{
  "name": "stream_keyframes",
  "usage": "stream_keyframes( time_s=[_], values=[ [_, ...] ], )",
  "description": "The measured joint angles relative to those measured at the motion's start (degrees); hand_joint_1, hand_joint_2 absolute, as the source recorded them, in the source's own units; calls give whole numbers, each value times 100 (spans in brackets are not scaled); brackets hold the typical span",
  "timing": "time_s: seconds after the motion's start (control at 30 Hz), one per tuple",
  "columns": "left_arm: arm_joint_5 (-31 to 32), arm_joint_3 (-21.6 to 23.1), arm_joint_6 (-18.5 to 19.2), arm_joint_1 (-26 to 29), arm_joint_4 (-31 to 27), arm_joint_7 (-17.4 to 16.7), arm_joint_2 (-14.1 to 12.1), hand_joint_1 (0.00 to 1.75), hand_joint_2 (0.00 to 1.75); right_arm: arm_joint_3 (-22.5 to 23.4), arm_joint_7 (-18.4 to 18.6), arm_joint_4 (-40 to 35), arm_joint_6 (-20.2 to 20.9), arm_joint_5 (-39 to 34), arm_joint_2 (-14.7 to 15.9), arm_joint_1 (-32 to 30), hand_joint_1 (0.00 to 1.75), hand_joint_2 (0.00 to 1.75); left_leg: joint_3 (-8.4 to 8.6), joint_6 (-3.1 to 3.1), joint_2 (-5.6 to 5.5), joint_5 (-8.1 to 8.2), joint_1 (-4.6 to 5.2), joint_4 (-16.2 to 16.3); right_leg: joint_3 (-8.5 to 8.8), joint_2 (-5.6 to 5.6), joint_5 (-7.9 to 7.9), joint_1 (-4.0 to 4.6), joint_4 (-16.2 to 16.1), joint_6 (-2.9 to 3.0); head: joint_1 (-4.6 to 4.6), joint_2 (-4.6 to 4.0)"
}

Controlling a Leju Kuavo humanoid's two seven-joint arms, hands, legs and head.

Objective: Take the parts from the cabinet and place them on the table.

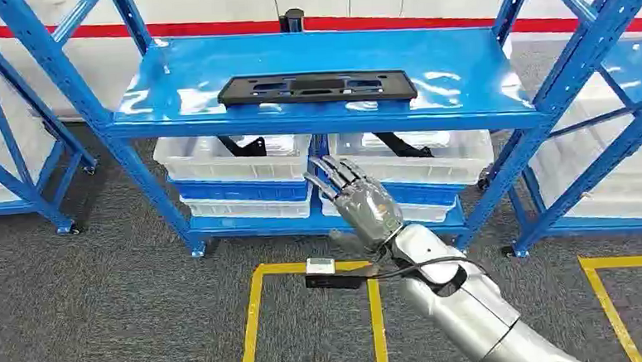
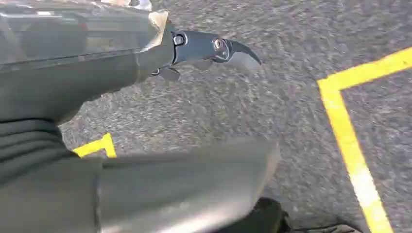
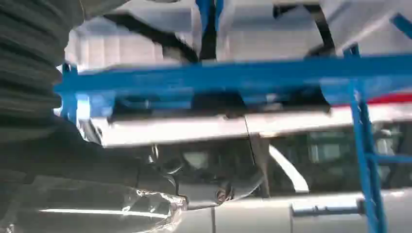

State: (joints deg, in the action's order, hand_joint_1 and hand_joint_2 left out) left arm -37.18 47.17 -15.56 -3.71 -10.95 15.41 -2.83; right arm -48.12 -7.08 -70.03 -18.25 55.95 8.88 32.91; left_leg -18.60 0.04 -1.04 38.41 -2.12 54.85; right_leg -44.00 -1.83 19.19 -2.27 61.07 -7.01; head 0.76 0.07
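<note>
On the blue shelf [image 1: 461, 74] lies a black part [image 1: 317, 87]; right hand [image 1: 360, 200] fingers spread, holding nothing.

Black part [image 1: 317, 88] flat on blue shelf [image 1: 212, 70], right hand [image 1: 360, 197] raised below it, fingers spread, empty

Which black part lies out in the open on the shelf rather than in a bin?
The long flat black part on the top blue shelf; the other black parts sit inside the white bins below.
</note>
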Motion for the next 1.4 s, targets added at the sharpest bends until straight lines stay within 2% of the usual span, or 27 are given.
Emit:
stream_keyframes(
  time_s=[0.03,0.07,0.1,0.17,0.2,0.23,0.33,0.37,0.4,0.43,0.47,0.5,0.63,0.67,0.7,0.8,0.83,0.9,0.97,1.0,1.1,1.13,1.17,1.2,1.27,1.33,1.4],
  values=[
    [7,4,2,-27,-5,0,3,0,0,-40,2,11,0,4,-24,-19,0,175,2,-67,17,45,16,-62,120,50,177,60,43,248,-24,0],
    [7,9,2,-36,-13,4,12,0,0,-53,4,9,-9,5,-9,-39,0,175,109,-90,41,88,3,-167,136,88,223,66,46,335,-32,0],
    [7,11,0,-54,-26,20,14,0,0,-51,22,9,-13,-4,-11,-7,0,175,190,-139,47,-82,-13,-62,205,107,325,52,31,454,-33,0],
    [4,13,-7,-106,-48,22,29,0,0,-66,29,11,-28,-11,-24,75,0,175,-308,-151,62,-518,-29,892,462,157,435,7,-39,577,-70,0],
    [4,15,-11,-120,-50,26,33,0,0,-84,31,13,-28,-20,-27,83,0,175,-670,-160,72,-585,-27,1381,559,159,499,15,-80,614,-101,0],
    [2,15,-18,-120,-50,26,38,0,0,-108,31,18,-28,-24,-29,74,0,175,-1006,-167,77,-465,-18,1712,653,163,556,21,-106,648,-96,0],
    [-2,18,-28,-73,-50,24,38,0,0,-162,33,44,-28,-35,-35,61,0,175,-1765,-163,80,420,-11,1927,957,214,794,36,-131,668,-103,0],
    [-2,17,-35,-58,-50,24,38,0,0,-171,48,53,-30,-46,-37,60,0,175,-1919,-146,82,504,-11,1824,1067,226,878,41,-132,662,-105,0],
    [-2,20,-37,-48,-50,24,33,0,0,-184,48,61,-30,-50,-37,61,0,175,-2008,-123,85,389,-7,1604,1180,230,964,42,-132,653,-102,0],
    [-2,20,-42,-35,-50,24,33,0,0,-197,53,66,-35,-55,-40,60,0,175,-2035,-81,92,-6,5,1249,1301,230,1052,44,-134,634,-105,0],
    [-4,20,-48,-13,-48,26,31,0,0,-215,57,70,-39,-63,-44,58,0,175,-2034,-23,101,-630,30,856,1379,227,1134,45,-145,612,-103,0],
    [-2,20,-70,25,-39,31,18,0,0,-245,70,96,-57,-83,-35,54,0,175,-2077,51,116,-1437,76,608,1446,240,1201,54,-132,583,-105,0],
    [31,31,-216,-15,-44,66,38,0,0,-282,127,118,-129,-140,-42,70,0,175,-1866,72,80,-1415,130,524,1664,266,1290,94,-351,426,-133,0],
    [61,33,-225,-35,-53,74,42,0,0,-280,129,101,-146,-146,-46,86,0,175,-1743,97,75,-1414,67,399,1718,236,1352,109,-357,383,-124,0],
    [66,35,-227,-43,-55,101,47,0,0,-278,129,101,-186,-151,-40,106,0,175,-1666,130,69,-1391,90,342,1632,224,1397,107,-147,389,-107,0],
    [66,35,-214,-63,-55,107,47,0,0,-291,136,114,-201,-155,-37,96,0,175,-1607,209,67,-1308,120,335,694,225,1732,119,1230,454,-92,0],
    [63,35,-201,-62,-55,107,53,0,0,-296,136,120,-201,-157,-37,74,0,175,-1581,222,49,-1276,139,335,442,224,1718,130,1493,437,-96,0],
    [46,33,-199,-52,-55,92,57,0,0,-302,142,146,-201,-164,-24,62,0,175,-1485,224,14,-1206,162,335,379,224,1360,155,1165,356,-91,0],
    [24,33,-199,-55,-55,92,60,0,0,-302,142,149,-201,-164,-29,68,0,175,-1356,213,-10,-1120,183,335,713,225,716,190,102,310,-89,0],
    [-2,33,-199,-55,-55,92,75,0,0,-304,142,151,-199,-166,-29,68,0,175,-1357,201,-18,-1085,182,331,799,230,522,232,-249,400,-94,0],
    [-13,33,-212,-54,-55,92,84,0,0,-317,142,153,-197,-168,-55,78,0,175,-1332,112,-36,-1019,192,310,869,226,570,285,-291,578,-120,0],
    [-13,33,-216,-52,-55,92,86,0,0,-317,144,153,-199,-168,-57,84,0,175,-1309,83,-32,-1003,191,286,888,226,577,282,-311,613,-105,0],
    [-13,33,-225,-57,-55,94,79,0,0,-317,144,151,-203,-166,-77,94,0,175,-1327,49,-15,-958,192,308,960,225,553,154,-385,665,-118,2],
    [-13,33,-225,-54,-55,98,88,0,0,-317,144,151,-205,-164,-88,102,0,175,-1347,11,25,-912,194,435,1016,228,570,171,-405,694,-120,0],
    [-18,33,-249,-64,-55,101,88,0,0,-328,155,153,-208,-155,-125,120,0,175,-1765,-62,47,-558,158,1237,1084,213,635,157,-405,784,-142,0],
    [-22,33,-262,-49,-55,98,86,0,0,-357,177,164,-212,-140,-136,108,0,175,-2290,-127,62,-350,124,2023,1131,212,696,158,-403,791,-142,0],
    [-22,33,-269,-32,-55,98,84,0,0,-379,208,179,-227,-107,-138,94,0,175,-2331,-160,78,-694,84,1809,1205,218,757,150,-402,759,-142,0]
  ],
)
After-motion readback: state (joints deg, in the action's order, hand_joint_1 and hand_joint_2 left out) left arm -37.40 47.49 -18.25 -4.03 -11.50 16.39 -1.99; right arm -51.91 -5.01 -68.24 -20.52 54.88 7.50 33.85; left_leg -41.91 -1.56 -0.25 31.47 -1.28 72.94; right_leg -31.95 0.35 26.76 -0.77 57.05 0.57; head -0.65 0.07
